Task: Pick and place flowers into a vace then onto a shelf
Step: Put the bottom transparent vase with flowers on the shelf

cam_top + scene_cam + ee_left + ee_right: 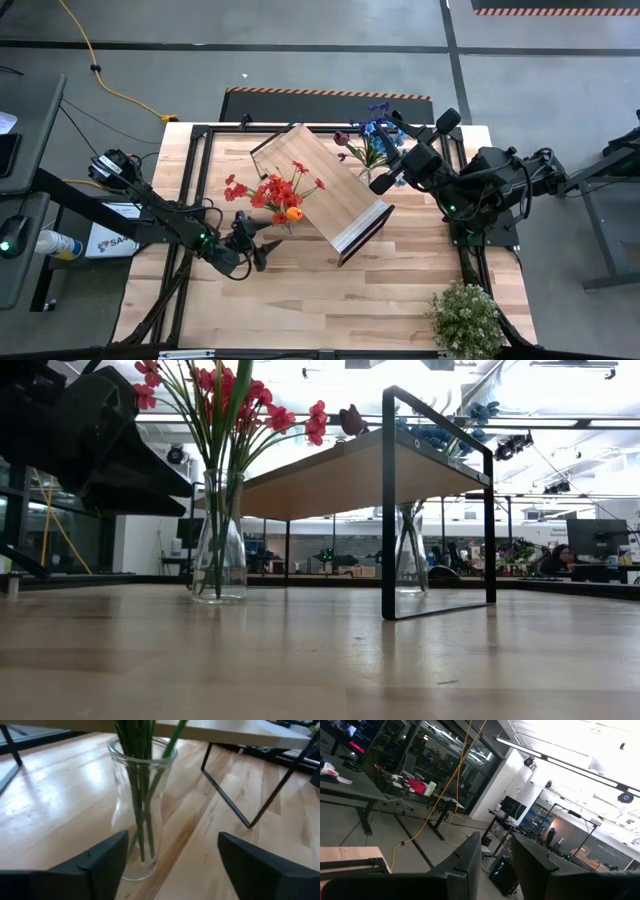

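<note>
Just ahead of the spread-open left gripper (pixel 170 865): clear glass vase (pixel 137 810) holding red and orange green-stemmed flowers (pixel 275 192), on the wooden worktop (pixel 300 290) beside the light-wood shelf (pixel 335 195). Near the narrowly parted, empty right gripper (pixel 378 183): second clear vase (pixel 410 550) with blue and purple flowers (pixel 372 135).
</note>
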{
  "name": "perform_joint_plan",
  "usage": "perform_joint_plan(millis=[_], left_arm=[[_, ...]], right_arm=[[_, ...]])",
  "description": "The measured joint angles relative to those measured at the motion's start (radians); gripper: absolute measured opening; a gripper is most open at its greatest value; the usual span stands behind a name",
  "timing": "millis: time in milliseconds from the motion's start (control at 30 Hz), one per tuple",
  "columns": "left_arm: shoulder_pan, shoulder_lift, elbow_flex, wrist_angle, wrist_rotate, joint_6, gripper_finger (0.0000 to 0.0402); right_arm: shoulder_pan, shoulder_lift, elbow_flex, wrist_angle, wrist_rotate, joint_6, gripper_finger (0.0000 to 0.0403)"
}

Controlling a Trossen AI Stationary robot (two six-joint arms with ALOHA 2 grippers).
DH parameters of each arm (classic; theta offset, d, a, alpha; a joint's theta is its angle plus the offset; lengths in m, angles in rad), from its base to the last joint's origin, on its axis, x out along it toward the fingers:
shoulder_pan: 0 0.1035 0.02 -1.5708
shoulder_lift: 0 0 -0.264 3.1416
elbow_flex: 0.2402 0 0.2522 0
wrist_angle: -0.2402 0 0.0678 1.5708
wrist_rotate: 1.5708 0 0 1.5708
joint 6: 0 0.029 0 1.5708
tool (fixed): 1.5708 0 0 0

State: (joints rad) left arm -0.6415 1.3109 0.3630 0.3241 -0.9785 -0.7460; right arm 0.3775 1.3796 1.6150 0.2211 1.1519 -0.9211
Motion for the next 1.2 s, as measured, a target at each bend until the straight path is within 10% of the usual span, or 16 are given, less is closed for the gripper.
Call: perform_joint_plan(millis=[133, 467, 800, 1200], left_arm=[[0.001, 0.0, 0.0, -0.003, -0.019, 0.0, 0.0393], [0.001, 0.0, 0.0, -0.004, -0.026, 0.034, 0.0348], [0.054, 0.0, 0.0, 0.025, -0.029, 0.035, 0.0386], [0.199, 0.0, 0.0, 0.025, 0.193, 0.046, 0.0391]], right_arm=[[0.0, 0.0, 0.0, 0.0, 0.0, 0.003, 0.0099], [0.0, 0.0, 0.0, 0.0, 0.0, 0.007, 0.0099], [0.0, 0.0, 0.0, 0.0, -0.002, 0.048, 0.0099], [0.0, 0.0, 0.0, 0.0, 0.0, 0.05, 0.0099]])
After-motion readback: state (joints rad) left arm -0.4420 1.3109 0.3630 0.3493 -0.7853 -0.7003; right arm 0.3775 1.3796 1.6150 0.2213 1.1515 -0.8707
